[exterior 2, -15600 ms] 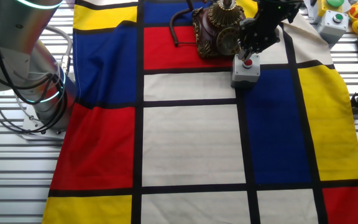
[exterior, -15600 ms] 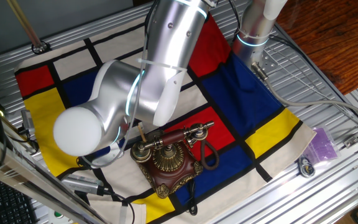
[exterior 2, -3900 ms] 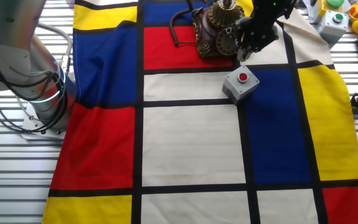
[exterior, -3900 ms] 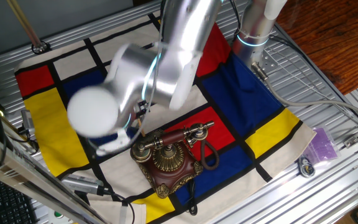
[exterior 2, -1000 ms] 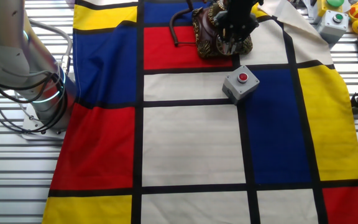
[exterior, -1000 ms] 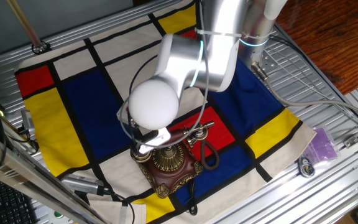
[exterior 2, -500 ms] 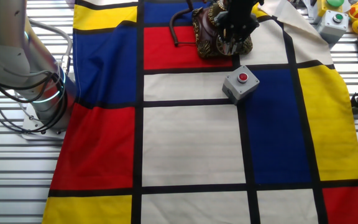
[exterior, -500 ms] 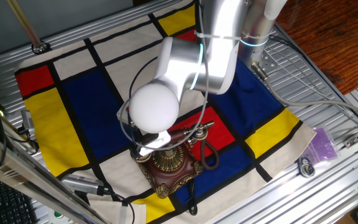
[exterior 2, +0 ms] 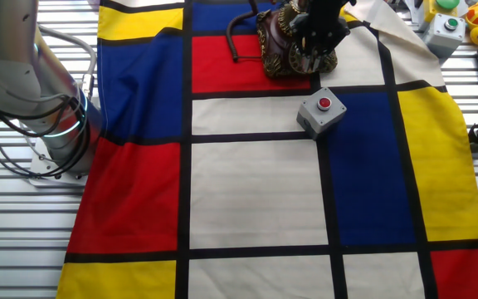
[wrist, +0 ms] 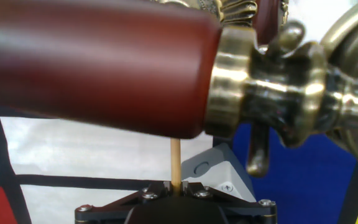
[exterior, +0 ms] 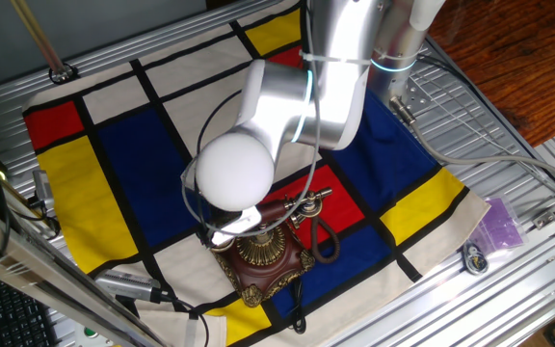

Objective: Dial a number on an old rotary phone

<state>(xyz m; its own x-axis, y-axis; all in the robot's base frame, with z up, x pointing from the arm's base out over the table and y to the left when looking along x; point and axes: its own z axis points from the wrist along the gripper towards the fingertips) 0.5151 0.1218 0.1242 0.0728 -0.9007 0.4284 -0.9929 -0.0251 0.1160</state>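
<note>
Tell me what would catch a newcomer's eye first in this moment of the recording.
First the bold cloth of red, blue, yellow and cream blocks covering the table. Next, the old rotary phone at one edge of the cloth, with the silver arm bent over it and the gripper down at its dial. In the hand view the handset fills the frame, with a thin wooden stick rising from the gripper towards it; a small grey box with a red button sits nearby.

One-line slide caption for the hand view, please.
Close under the old rotary phone's handset, the gripper holds a thin wooden stick.

Slatted metal table (exterior 2: 23,241); colour-block cloth (exterior 2: 247,191) spread over it.
</note>
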